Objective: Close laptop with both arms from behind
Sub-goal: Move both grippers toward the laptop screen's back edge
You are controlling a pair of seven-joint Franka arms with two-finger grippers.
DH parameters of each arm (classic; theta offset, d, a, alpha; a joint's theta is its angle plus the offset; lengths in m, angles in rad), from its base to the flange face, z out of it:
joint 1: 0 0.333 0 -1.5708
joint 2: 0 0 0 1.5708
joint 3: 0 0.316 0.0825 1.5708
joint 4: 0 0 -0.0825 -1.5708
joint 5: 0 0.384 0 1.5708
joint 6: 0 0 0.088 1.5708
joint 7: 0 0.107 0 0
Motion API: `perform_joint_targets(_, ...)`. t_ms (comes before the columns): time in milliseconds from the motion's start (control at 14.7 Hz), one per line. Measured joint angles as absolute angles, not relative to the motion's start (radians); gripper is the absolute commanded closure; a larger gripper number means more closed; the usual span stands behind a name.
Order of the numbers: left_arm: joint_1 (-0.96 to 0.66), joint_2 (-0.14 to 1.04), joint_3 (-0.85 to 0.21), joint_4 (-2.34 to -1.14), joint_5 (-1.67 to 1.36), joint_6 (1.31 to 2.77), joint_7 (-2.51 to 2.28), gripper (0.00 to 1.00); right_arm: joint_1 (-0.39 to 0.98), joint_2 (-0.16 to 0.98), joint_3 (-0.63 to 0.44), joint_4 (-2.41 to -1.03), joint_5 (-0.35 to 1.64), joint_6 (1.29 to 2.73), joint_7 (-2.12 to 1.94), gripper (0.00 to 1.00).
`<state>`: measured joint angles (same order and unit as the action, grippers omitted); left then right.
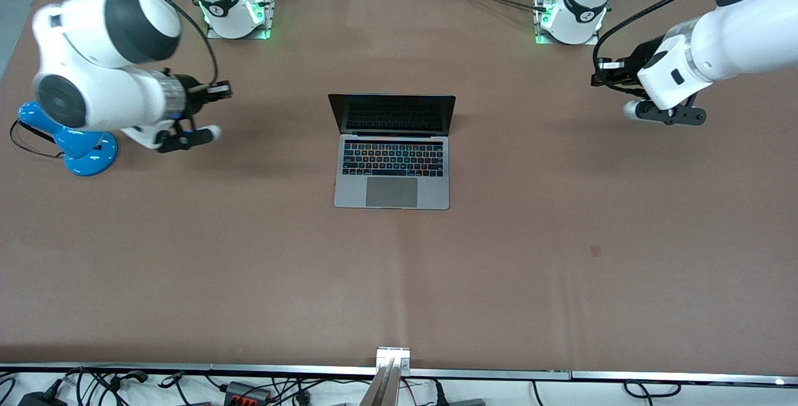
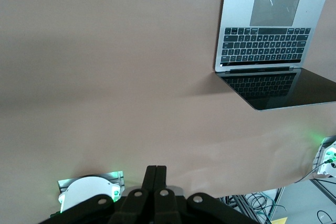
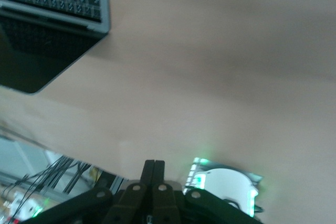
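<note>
Nothing is done yet: the laptop (image 1: 391, 151) sits open mid-desk. The left gripper (image 1: 664, 113) and right gripper (image 1: 187, 136), both clenched and empty, hover near opposite desk ends; closing remains.

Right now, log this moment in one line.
laptop: open, mid-table | left tool: shut, empty, over table | right tool: shut, empty, over table | lid untouched

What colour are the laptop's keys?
Black, set in the silver-grey deck of the laptop; clearest in the front view.
</note>
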<state>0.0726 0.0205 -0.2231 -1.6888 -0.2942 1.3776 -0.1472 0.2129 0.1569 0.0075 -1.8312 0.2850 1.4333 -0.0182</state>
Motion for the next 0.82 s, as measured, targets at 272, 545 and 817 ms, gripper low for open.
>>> perform_joint_targets(272,0.068,0.021,-0.265,-1.726,-0.342,1.398,-0.146,0.99,0.315,0.165,0.009,-1.899,0.346,1.475,0.024,1.0)
perform_joint_targets(545,0.063,0.019,-0.371,-1.82,-0.383,1.516,-0.15,1.0,0.487,0.164,0.012,-1.969,0.376,1.603,0.194,1.0)
perform_joint_targets(817,0.06,0.021,-0.439,-1.945,-0.464,1.664,-0.145,1.0,0.612,0.165,0.013,-2.02,0.423,1.74,0.315,1.0)
